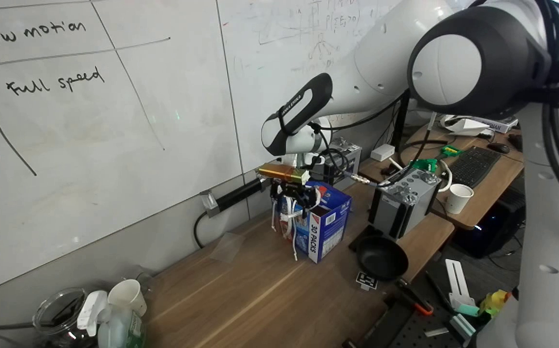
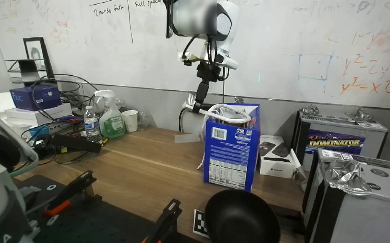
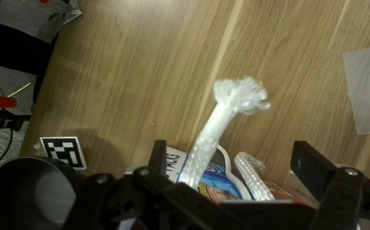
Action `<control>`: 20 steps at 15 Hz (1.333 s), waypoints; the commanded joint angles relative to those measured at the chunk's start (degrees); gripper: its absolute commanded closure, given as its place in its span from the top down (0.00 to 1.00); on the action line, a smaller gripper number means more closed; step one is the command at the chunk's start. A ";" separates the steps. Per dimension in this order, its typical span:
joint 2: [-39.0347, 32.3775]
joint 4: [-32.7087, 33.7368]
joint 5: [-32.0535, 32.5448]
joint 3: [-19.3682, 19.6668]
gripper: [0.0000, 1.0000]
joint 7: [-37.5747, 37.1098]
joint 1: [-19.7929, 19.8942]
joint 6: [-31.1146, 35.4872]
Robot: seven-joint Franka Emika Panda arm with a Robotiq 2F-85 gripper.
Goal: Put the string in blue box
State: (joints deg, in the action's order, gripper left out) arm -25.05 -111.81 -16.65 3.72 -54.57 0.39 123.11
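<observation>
Part-way there: the white braided cord (image 3: 204,145) straddled the blue "30 PACKS" carton (image 2: 232,155)

In an exterior view, loops of the cord lay across the carton's open top. One strand hung outside its wall at nine o'clock, the lower end near the wooden table (image 2: 161,148), and another stretch stuck out past the rim at ten o'clock. How much, if any, sat down inside could not be told.

The gripper (image 3: 229,155) stood wide open, a frayed cord end between its well-parted fingers and nothing clamped; whether the cord brushed a finger was unclear. From the fingertips, the carton lay at five o'clock in that exterior view.

The job looked partly done: the outside strands were probably left to tuck in.
</observation>
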 commanded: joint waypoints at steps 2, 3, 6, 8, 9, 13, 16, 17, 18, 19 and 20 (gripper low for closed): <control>-2.43 1.99 3.20 1.00 1.00 1.92 -0.68 3.35; -2.88 2.12 4.13 1.20 1.00 2.07 -0.77 4.08; -4.12 2.52 6.02 1.64 1.00 2.49 -0.65 5.22; -4.69 2.82 7.06 2.06 1.00 2.34 -0.86 5.85; -4.80 2.88 7.54 2.22 1.00 2.36 -0.96 6.14; -4.60 2.58 10.56 3.15 0.75 1.63 -1.81 7.68; -4.24 2.29 11.63 3.37 0.58 1.72 -1.99 8.11; -4.19 2.21 11.83 3.47 0.50 1.70 -2.09 8.24; -4.09 2.12 12.03 3.53 0.43 1.72 -2.12 8.32; -4.03 2.05 12.22 3.56 0.36 1.76 -2.13 8.41; -3.94 1.96 12.33 3.58 0.27 1.74 -2.13 8.62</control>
State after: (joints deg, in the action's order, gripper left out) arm -29.26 -110.27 -5.72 6.21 -52.77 -0.90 130.69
